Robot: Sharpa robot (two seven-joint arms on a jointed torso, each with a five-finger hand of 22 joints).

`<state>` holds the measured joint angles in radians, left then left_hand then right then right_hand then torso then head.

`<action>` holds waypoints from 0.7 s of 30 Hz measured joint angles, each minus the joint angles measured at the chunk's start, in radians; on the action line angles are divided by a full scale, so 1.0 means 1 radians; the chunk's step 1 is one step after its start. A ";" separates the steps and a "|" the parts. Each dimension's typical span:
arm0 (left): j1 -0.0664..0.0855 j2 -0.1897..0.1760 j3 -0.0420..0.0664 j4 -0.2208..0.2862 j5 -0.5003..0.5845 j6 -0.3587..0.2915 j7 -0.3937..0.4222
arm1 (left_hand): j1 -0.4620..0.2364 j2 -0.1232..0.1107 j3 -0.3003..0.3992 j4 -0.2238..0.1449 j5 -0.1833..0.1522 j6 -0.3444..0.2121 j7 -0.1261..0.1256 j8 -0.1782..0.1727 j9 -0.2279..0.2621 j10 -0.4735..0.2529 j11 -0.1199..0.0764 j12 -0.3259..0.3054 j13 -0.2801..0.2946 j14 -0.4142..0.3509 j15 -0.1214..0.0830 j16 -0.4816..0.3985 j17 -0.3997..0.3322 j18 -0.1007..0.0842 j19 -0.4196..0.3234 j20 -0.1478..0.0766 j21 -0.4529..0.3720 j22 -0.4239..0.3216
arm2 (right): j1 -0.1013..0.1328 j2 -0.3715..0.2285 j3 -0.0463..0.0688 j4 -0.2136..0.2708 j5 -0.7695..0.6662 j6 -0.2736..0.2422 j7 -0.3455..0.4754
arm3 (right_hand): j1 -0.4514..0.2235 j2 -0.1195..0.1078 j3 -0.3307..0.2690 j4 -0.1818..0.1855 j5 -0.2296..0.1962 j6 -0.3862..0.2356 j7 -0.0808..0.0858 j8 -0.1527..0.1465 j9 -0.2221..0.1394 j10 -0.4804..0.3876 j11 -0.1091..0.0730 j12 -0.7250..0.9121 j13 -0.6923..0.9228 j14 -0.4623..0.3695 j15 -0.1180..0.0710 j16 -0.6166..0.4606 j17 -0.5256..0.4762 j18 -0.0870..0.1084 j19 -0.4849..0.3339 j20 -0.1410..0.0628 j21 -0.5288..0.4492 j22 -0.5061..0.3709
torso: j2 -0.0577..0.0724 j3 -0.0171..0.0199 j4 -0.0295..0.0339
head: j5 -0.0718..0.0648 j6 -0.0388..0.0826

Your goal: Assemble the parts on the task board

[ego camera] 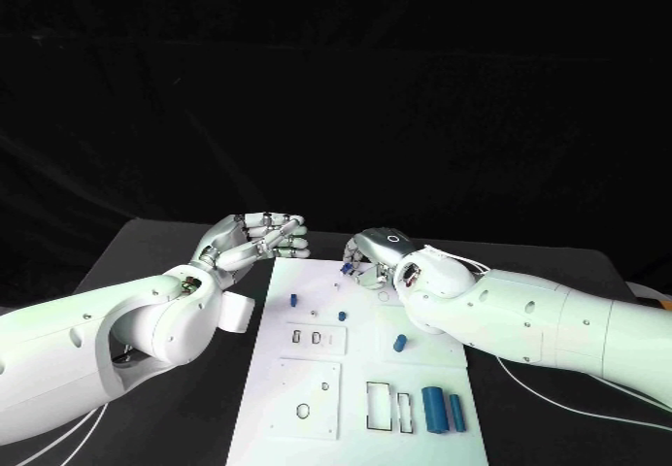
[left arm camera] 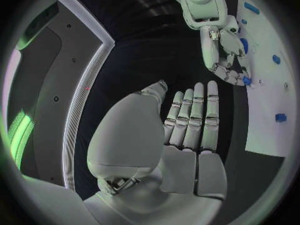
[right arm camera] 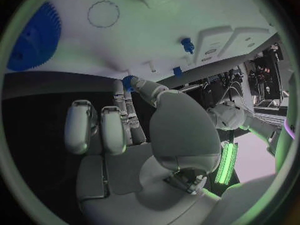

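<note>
Our right fingers [right arm camera: 128, 92] are pinching a part [ego camera: 346, 267] at the board's [ego camera: 287, 408] far edge; left hand [ego camera: 259, 238] idling open; several parts [ego camera: 443, 410] still lying loose.

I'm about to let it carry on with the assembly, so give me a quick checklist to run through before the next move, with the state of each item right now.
1. Right hand holds a part: ok. A small blue piece sits pinched at its fingertips, at the far edge of the task board.
2. Left hand free of parts: ok. Its fingers are stretched out in the head view, with nothing in them.
3. Left hand off the board: ok. It hangs beside the board's far left corner.
4. Other parts at rest: ok. The two blue cylinders lie side by side near the board's near edge.
5. Which socket the held piece goes in: cannot tell.
</note>
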<state>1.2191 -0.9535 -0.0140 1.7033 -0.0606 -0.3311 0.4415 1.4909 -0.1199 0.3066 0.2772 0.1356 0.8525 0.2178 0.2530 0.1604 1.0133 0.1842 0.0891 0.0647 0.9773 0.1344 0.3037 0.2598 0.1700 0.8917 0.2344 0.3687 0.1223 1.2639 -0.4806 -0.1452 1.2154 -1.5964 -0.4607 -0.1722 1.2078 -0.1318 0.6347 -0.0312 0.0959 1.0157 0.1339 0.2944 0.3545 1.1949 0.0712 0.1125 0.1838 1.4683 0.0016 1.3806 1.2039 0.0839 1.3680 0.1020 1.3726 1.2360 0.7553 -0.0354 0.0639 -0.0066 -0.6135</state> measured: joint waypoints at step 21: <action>0.005 0.001 0.000 -0.002 0.000 0.003 -0.002 | 0.000 0.000 0.000 0.000 0.000 0.000 0.000 0.000 -0.001 0.000 0.000 -0.005 0.000 0.000 0.000 -0.004 0.001 0.000 0.000 0.000 0.000 -0.001 | -0.007 0.032 0.001 -0.038 0.009 0.001 0.012 | -0.012 -0.004 -0.003 0.003 -0.006 -0.009 0.002 0.012 0.001 -0.006 0.006 -0.008 -0.004 0.000 0.000 0.000 -0.012 0.000 -0.004 0.004 -0.004 -0.010 | 0.001 -0.0014 -0.0006 | 0.006 -0.003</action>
<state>1.2240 -0.9530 -0.0141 1.7015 -0.0606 -0.3277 0.4399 1.4909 -0.1199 0.3066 0.2772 0.1357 0.8525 0.2177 0.2530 0.1595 1.0133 0.1842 0.0841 0.0647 0.9774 0.1343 0.3001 0.2606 0.1701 0.8917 0.2344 0.3687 0.1212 1.2569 -0.4486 -0.1445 1.1769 -1.5872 -0.4598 -0.1602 1.1957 -0.1356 0.6319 -0.0285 0.0901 1.0071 0.1355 0.3061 0.3552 1.1893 0.0768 0.1044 0.1793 1.4683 0.0016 1.3806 1.1916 0.0841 1.3641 0.1059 1.3687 1.2256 0.7559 -0.0368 0.0633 -0.0007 -0.6167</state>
